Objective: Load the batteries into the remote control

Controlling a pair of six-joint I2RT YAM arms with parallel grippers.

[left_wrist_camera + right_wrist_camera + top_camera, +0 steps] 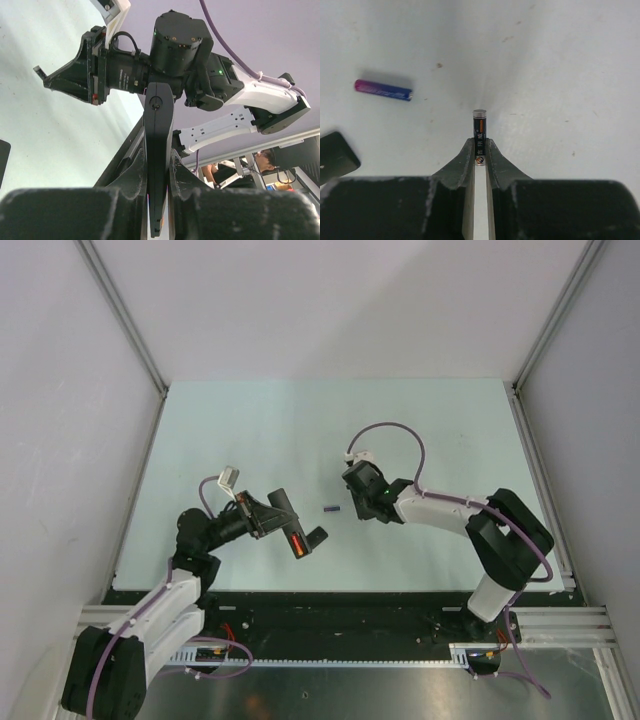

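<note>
My left gripper [283,523] is shut on the remote control [290,525], a slim black bar held above the table. A red battery [297,545] shows in the bar's near end. In the left wrist view the remote [158,120] stands edge-on between the fingers [131,175]. My right gripper [479,146] is shut on the dark battery [479,125], which sticks out past the fingertips just above the table. The blue-purple battery [383,90] lies on the table to its left, between the two grippers in the top view [331,507].
A small black piece [317,536], probably the cover, lies beside the remote's near end; a black corner [335,156] shows at the lower left of the right wrist view. The pale table [300,430] is walled by white panels and metal rails [125,320].
</note>
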